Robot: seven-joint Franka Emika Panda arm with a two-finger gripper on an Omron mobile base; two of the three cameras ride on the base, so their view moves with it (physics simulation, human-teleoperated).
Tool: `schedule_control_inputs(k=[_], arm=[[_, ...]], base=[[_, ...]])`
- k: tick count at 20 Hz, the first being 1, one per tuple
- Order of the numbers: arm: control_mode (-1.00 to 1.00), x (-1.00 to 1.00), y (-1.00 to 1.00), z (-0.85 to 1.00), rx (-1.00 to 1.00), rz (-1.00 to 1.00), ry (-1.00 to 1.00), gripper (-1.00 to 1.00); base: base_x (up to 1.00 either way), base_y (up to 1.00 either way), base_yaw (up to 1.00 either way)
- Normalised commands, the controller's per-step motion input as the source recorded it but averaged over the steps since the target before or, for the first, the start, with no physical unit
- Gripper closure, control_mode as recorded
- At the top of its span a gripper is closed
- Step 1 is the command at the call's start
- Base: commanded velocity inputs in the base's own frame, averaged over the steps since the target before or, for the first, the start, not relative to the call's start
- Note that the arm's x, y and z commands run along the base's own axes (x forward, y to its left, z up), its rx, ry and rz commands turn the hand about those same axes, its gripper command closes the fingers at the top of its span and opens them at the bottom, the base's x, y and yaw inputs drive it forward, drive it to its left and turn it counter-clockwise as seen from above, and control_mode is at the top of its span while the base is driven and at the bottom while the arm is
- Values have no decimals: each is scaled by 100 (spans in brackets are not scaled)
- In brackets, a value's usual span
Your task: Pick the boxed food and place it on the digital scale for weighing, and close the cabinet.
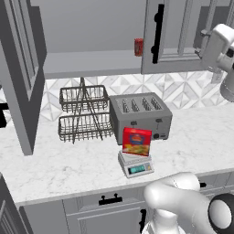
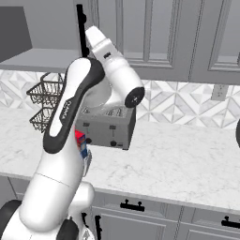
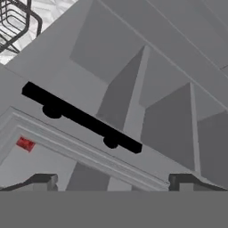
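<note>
Nearest the hand camera, the two fingers (image 3: 114,181) stand wide apart with nothing between them, aimed at the cabinet door (image 3: 89,147) and its black bar handle (image 3: 82,118). On the counter (image 1: 68,169), the boxed food (image 1: 136,141) already stands upright on the digital scale (image 1: 135,165), just in front of the toaster (image 1: 139,116); a wire rack (image 1: 84,114) sits to the toaster's left. Judged from this layout, the weighing step is complete and the closing of the cabinet remains. One cabinet door hangs open at far left (image 1: 20,68) and one is shut at upper right (image 1: 176,36), the latter just beside the robot's wrist. A small red can (image 1: 138,47) rests on the shelf inside. As a panelled door on hinges, the door should handle as a stiff, moderately heavy part that swings freely rather than lifts. Contact is best made on the flat outer face near the handle edge, far from the hinges, where leverage is greatest; the bar handle itself offers a firm, rigid hold if a grip is preferred. Push steadily to avoid a slam.
</note>
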Motion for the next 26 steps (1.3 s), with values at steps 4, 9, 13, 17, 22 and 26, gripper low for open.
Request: schedule_control_inputs(k=[4,9,13,17,22,26], arm=[[-100,-100,34,24,16,0,-1,-100],[-100,-100,38,24,19,1,3,-100],[-100,-68,84,-12,4,0,1,-100],[-100,-17,85,-16,0,0,-1,-100],[-100,-14,74,0,0,0,-1,-100],[-100,-26,74,0,0,0,-1,-100]], base=[[0,0,0],[0,0,0],[0,0,0],[0,0,0],[0,0,0],[0,0,0]])
